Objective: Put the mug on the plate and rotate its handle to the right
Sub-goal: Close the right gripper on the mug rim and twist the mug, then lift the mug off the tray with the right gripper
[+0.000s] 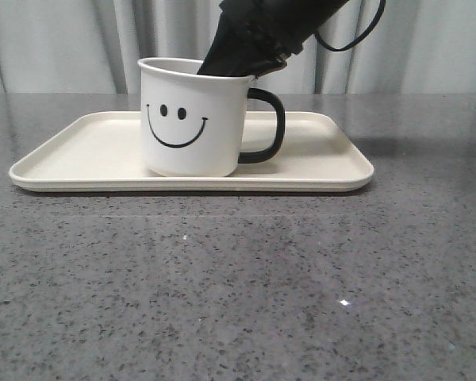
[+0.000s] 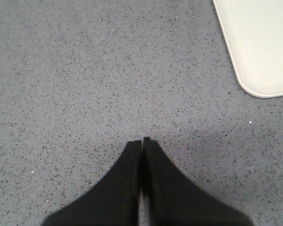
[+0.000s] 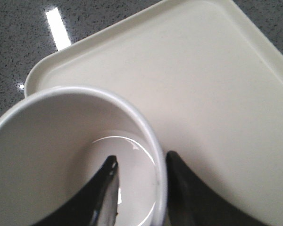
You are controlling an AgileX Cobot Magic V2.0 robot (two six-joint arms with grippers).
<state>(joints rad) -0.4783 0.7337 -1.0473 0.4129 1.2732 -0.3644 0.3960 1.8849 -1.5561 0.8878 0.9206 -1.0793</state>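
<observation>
mug (image 1: 192,119): upright on plate (image 1: 317,171), handle (image 1: 266,127) pointing right
right gripper (image 3: 140,176): straddles mug rim, seemingly clamped on wall
left gripper (image 2: 142,146): closed, empty, above bench (image 2: 85,70)

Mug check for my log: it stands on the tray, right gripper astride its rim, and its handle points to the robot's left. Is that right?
Not quite. The handle points to the robot's right, as the front view shows. The rest holds: the mug stands on the tray, and the right gripper has one finger inside the rim and one outside.
</observation>
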